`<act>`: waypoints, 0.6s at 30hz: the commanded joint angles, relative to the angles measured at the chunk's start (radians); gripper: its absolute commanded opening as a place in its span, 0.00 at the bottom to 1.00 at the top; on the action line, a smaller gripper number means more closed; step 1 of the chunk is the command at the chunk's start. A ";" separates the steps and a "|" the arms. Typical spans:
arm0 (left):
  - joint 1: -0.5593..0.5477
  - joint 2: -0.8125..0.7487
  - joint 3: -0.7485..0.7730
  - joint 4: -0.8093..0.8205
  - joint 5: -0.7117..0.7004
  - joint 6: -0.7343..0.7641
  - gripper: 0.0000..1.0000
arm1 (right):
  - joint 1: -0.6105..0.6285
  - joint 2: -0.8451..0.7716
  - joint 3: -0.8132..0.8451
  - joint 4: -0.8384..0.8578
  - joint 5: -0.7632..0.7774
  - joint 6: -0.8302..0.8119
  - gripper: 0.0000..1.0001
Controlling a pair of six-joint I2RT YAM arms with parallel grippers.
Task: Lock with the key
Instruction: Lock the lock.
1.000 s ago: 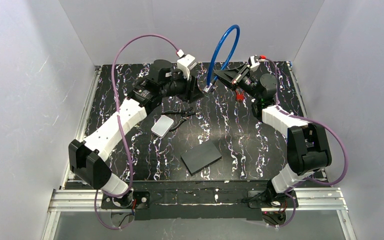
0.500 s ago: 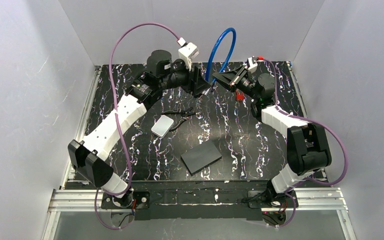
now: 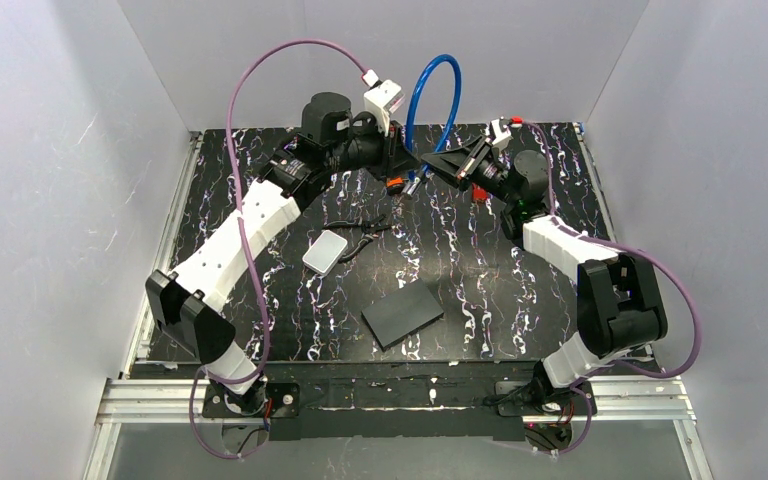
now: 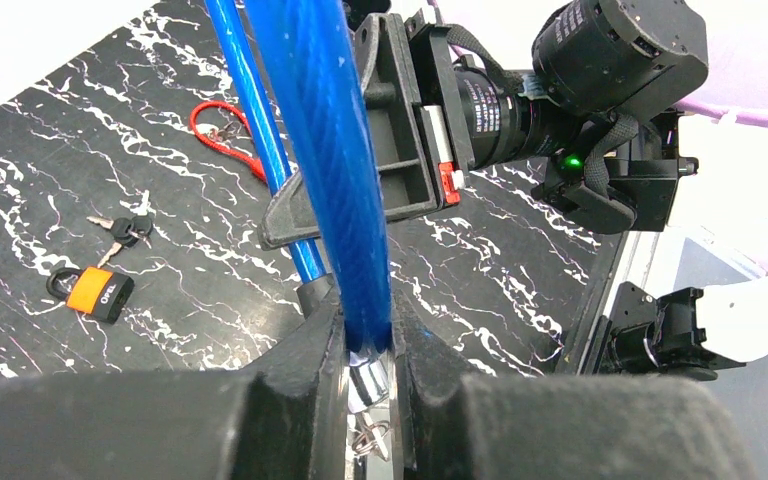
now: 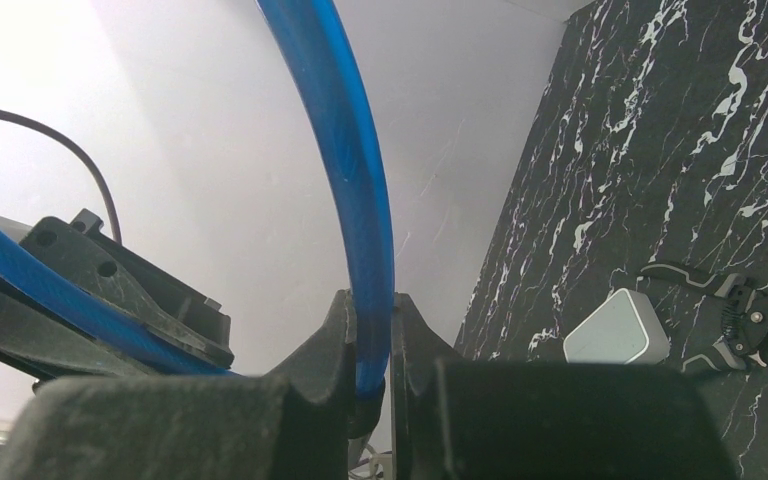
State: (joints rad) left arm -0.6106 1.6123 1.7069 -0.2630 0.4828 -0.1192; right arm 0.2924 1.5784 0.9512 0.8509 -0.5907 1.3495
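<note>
Two keys [image 4: 125,228] left wrist; pliers [image 5: 730,310] right wrist.

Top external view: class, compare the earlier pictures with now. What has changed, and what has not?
The left gripper swung right to the free end of the lock and closed on it. The loop tipped slightly left. The right gripper kept its grip on the cable; the white case and black card stayed put.
</note>
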 commanded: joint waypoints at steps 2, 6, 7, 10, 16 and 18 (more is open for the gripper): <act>-0.006 -0.046 0.096 -0.001 0.049 0.023 0.00 | 0.001 -0.039 0.009 -0.046 0.023 -0.084 0.01; -0.006 -0.053 0.050 -0.006 0.031 0.046 0.00 | 0.000 -0.038 0.023 -0.045 0.023 -0.078 0.01; -0.006 -0.055 0.020 -0.004 0.022 0.048 0.00 | -0.002 -0.037 0.028 -0.034 0.023 -0.069 0.01; -0.006 -0.066 -0.068 -0.009 -0.014 0.059 0.20 | -0.007 -0.039 0.044 -0.003 0.020 -0.036 0.01; -0.005 -0.109 -0.193 0.000 -0.013 0.070 0.44 | -0.022 -0.037 0.048 0.037 0.024 0.002 0.01; -0.005 -0.116 -0.219 0.006 -0.014 0.070 0.44 | -0.023 -0.036 0.045 0.046 0.028 0.009 0.01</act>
State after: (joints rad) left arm -0.6109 1.5658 1.5249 -0.2771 0.4683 -0.0658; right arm 0.2794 1.5585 0.9520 0.7937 -0.5819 1.3342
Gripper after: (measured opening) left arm 0.435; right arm 0.145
